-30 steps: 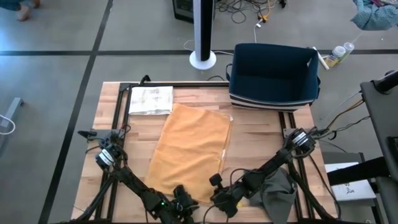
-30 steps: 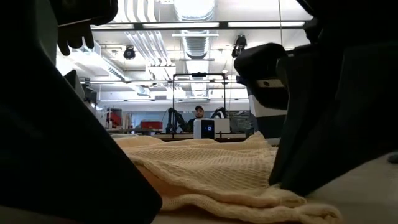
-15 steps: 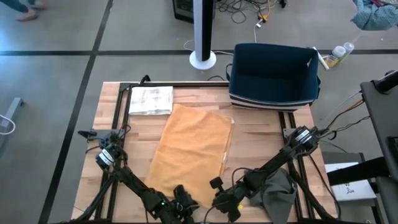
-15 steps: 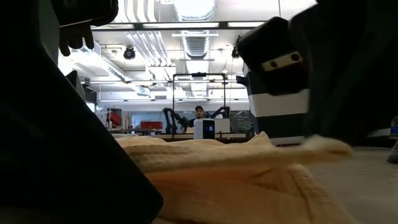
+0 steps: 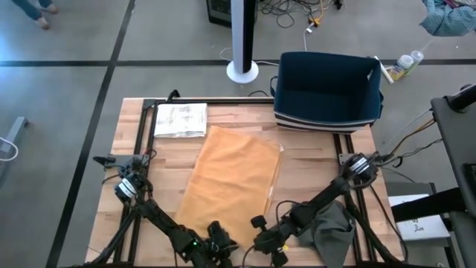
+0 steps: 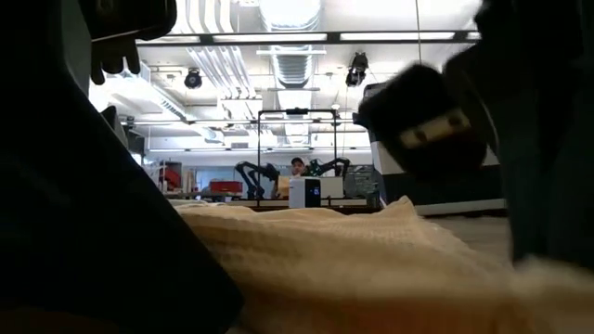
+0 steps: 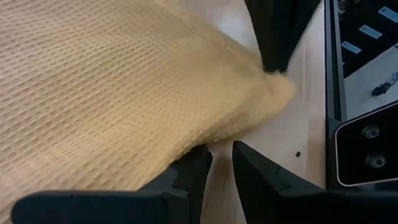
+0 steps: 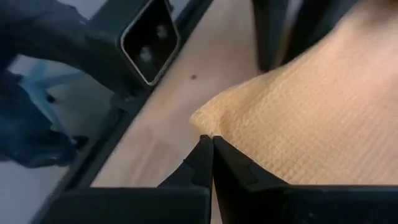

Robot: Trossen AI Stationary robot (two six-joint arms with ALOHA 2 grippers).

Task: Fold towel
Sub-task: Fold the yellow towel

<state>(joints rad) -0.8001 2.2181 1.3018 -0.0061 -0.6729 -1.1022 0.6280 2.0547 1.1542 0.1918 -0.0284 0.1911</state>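
While the orange towel [image 5: 230,179] lies spread across the middle of the wooden worktop [image 5: 305,167], both hands sit at its near edge, close to the worktop's front. Seen from above, the towel runs slantwise from just beside a white printed sheet [image 5: 180,119] at the back down toward the 2 arms, and its right-hand border shows a second layer along the side.

The right hand [image 8: 212,142] has its fingers pressed together with no gap, pinching the very tip of a towel corner that points toward the worktop's dark metal frame rail [image 8: 144,37]. In the right wrist view the waffle-weave cloth rises away from that pinch.

The left hand [image 7: 222,148] has its fingers a narrow slit apart, low over the wood at the towel's edge. Cloth lies over 1 finger, and bare wood shows in the slit, so it holds no cloth.

A dark blue bin [image 5: 327,89] stands at the worktop's far right corner, and a grey cloth [image 5: 332,231] lies near the right arm.
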